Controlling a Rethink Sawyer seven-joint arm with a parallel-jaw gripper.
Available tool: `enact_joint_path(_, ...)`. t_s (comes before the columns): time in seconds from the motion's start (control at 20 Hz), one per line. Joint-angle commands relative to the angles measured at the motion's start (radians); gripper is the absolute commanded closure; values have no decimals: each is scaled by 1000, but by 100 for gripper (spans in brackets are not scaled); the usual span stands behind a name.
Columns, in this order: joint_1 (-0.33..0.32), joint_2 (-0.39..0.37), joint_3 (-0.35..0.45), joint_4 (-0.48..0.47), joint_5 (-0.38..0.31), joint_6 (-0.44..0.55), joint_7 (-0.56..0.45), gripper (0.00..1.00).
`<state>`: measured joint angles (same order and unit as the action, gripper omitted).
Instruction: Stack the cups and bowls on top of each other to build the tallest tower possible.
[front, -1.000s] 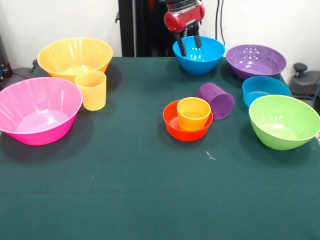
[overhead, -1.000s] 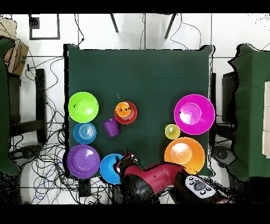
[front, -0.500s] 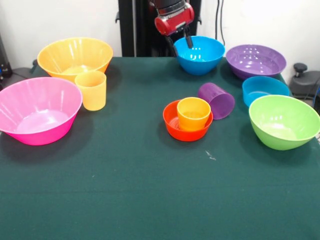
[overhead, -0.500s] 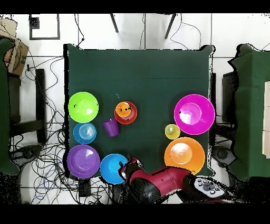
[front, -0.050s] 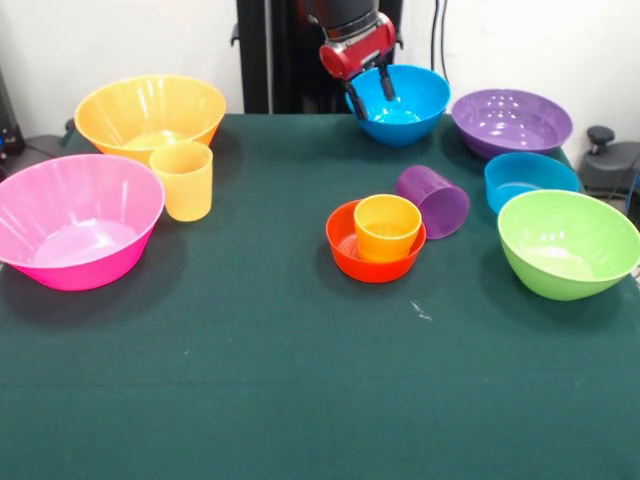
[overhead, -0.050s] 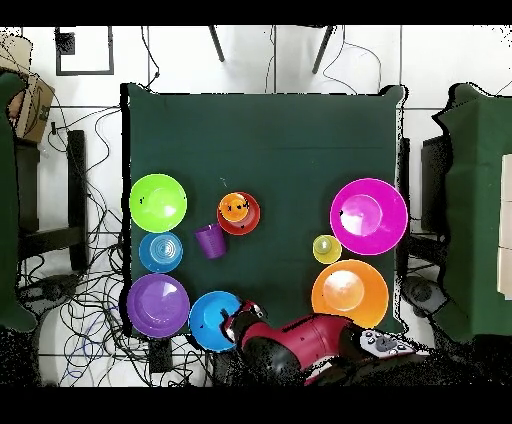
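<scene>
My gripper (front, -0.050s: 372, 93) hangs open over the left rim of the medium blue bowl (front, -0.050s: 410, 108), holding nothing. One finger shows in front of the rim and the other over the bowl's inside. From overhead the gripper (overhead, -0.050s: 236, 324) is at that blue bowl's (overhead, -0.050s: 211, 319) edge. The tower stands mid-table: the orange cup (front, -0.050s: 387, 227) upright in the small red-orange bowl (front, -0.050s: 350, 252). A purple cup (front, -0.050s: 433, 200) lies on its side just right of it. The yellow-orange cup (front, -0.050s: 182, 180) stands upright between the big yellow bowl (front, -0.050s: 150, 112) and the big pink bowl (front, -0.050s: 75, 220).
The wide purple bowl (front, -0.050s: 511, 122), small blue bowl (front, -0.050s: 530, 180) and lime green bowl (front, -0.050s: 568, 243) line the right side. The green cloth (front, -0.050s: 300, 380) covers the whole table. Cables and table edges surround the cloth in the overhead view.
The gripper came down and shifted a little sideways, ending over the blue bowl's left rim. The blue bowl has shifted and tipped slightly; the other cups and bowls have not moved.
</scene>
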<state>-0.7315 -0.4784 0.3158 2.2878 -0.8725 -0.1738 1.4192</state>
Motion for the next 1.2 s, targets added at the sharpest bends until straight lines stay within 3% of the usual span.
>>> enact_joint_path(0.05, 79, 96, -29, -168, -53, -92, 110, 0)
enact_joint_path(0.3, 82, 68, -37, -163, -52, -85, 106, 0)
enact_joint_path(0.45, 30, 21, 32, -140, -44, 5, 96, 0)
enact_joint_path(0.55, 40, -31, 39, -121, -28, 22, 92, 0)
enact_joint_path(0.7, -6, -25, 77, -107, -29, 55, 89, 0)
enact_joint_path(0.85, -32, -138, 139, -40, 15, 112, 81, 0)
enact_joint_path(1.0, -99, -133, 215, -26, 44, 202, 50, 0)
enact_joint_path(1.2, -82, -132, 196, -31, 24, 186, 65, 0)
